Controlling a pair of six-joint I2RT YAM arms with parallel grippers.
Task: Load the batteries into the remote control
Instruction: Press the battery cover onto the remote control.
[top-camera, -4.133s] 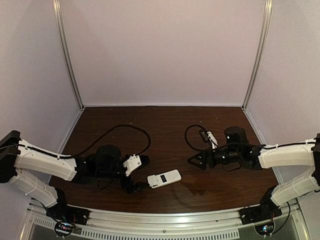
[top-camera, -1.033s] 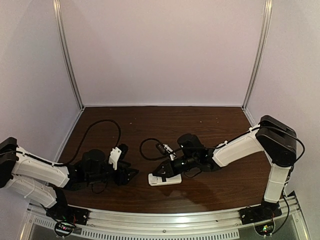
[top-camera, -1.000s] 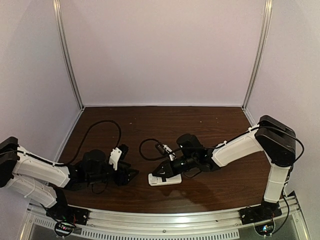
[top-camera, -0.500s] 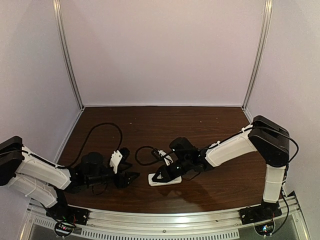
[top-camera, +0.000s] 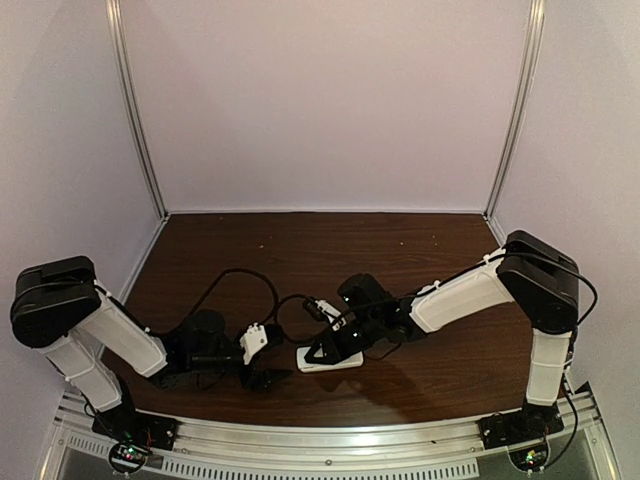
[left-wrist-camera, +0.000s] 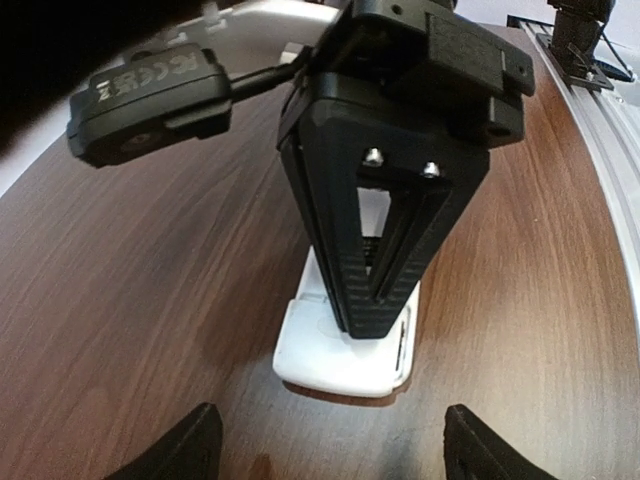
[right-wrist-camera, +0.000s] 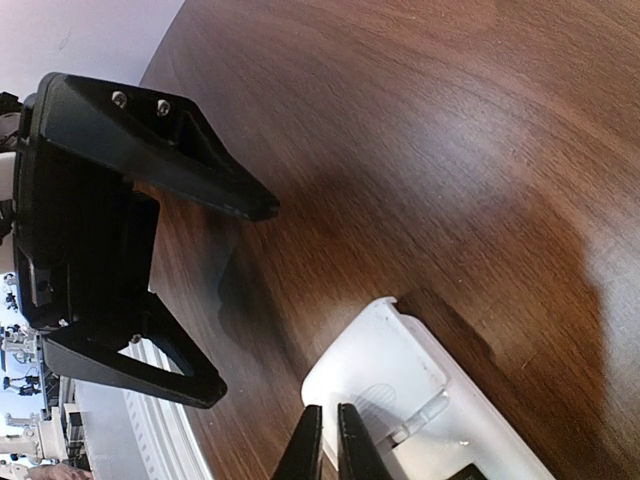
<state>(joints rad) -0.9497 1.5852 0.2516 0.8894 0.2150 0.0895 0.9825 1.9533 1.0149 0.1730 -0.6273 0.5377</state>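
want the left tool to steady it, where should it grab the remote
Grip the remote by its two long edges at the near end, coming in low from the side of the left tool. It lies flat, that end faces the open tool, and the shut right tool covers its top.

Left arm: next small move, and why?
Probably ease the left pincer forward until its open jaws straddle the near end of the remote control, then close to steady it. The remote lies just ahead, white back up, untouched by the left side, with only the tips of the shut right pincer resting on it.
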